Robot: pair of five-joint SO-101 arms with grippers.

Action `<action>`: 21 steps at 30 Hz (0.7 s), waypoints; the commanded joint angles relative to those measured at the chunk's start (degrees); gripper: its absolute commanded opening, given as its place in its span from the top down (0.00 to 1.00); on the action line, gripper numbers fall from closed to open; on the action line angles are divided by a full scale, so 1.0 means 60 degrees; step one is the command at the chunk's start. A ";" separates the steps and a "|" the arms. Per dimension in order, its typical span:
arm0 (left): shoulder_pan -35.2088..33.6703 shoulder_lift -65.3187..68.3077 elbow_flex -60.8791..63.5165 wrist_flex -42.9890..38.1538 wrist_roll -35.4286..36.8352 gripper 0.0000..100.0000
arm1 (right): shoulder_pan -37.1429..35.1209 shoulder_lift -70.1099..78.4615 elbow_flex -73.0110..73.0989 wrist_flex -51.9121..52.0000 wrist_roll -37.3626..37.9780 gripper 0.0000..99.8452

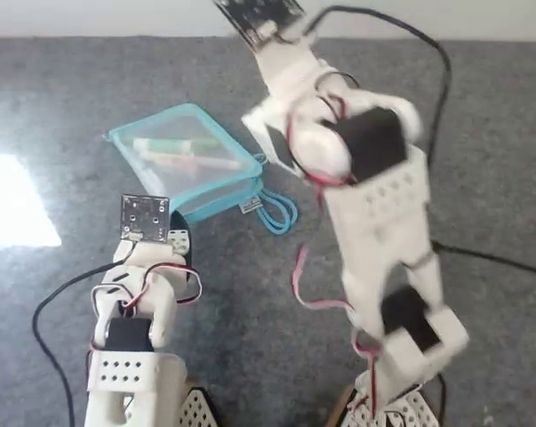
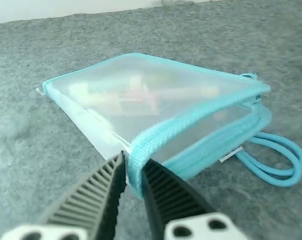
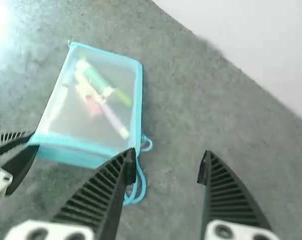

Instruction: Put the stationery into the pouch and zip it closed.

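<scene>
We are pinching the pouch (image 2: 140,95) edge in our left gripper (image 2: 132,162). Our right gripper (image 3: 168,154) is hanging partly open, with the pouch and the stationery (image 3: 98,95) inside it lying just beyond its tips.

A translucent plastic pouch (image 1: 183,160) edged in turquoise zip tape lies on a mottled grey felt-topped desk (image 1: 54,107). Its looped cord strap (image 1: 278,213) is the same turquoise. Through the clear wall, the stationery (image 1: 174,149) shows green, pink, yellow and white. The white plastic robot arms (image 1: 374,205) carry black motor blocks and red, white and black wires (image 1: 299,267). The left gripper (image 2: 133,162) and right gripper (image 3: 168,154) have dark grey ribbed fingers on white bases.
</scene>
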 commanded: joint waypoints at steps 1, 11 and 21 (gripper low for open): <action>0.0088 -0.0044 -0.1385 0.0952 0.0103 0.99 | 0.0403 -0.2103 0.2989 -0.0154 -0.0044 0.79; 0.0542 -0.0029 -0.4623 0.2535 0.0733 0.99 | 0.2015 -0.7846 1.4198 -0.6366 0.0000 0.79; 0.0190 -0.0029 -0.6982 0.3751 0.0821 0.99 | 0.1985 -0.9253 1.6542 -0.7626 -0.0103 0.79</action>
